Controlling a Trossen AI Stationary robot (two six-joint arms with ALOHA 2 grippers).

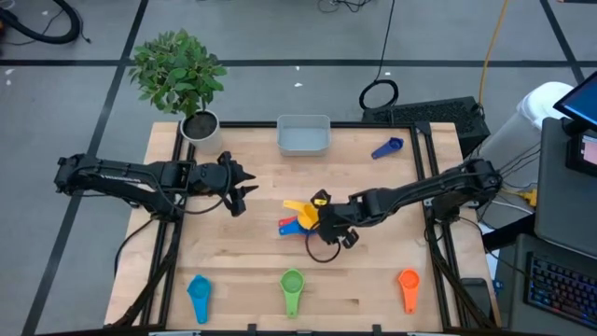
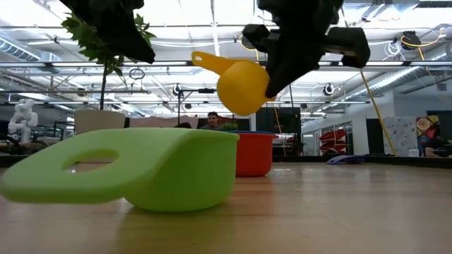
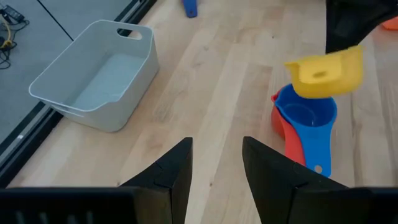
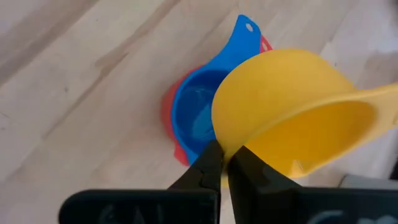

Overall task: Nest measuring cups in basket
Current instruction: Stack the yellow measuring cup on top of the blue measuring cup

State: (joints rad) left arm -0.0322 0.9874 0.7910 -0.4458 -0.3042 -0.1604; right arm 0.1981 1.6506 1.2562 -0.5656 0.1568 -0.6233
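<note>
A yellow cup (image 4: 292,118) is showing bright against a dark blue cup (image 4: 196,115) nested in a red one (image 4: 168,115). Green (image 1: 292,283), light blue (image 1: 199,289) and orange (image 1: 408,281) cups are dotting the pale wood-grain tabletop (image 1: 242,252); the basket (image 3: 93,74) is looking pale grey-blue.

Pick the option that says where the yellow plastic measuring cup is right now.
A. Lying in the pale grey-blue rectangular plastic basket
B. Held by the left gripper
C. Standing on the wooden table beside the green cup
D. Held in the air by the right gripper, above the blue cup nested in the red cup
D: the right gripper pinches the rim of the yellow plastic measuring cup, which hangs above the blue cup nested in the red cup; the low view shows it off the table.
</note>
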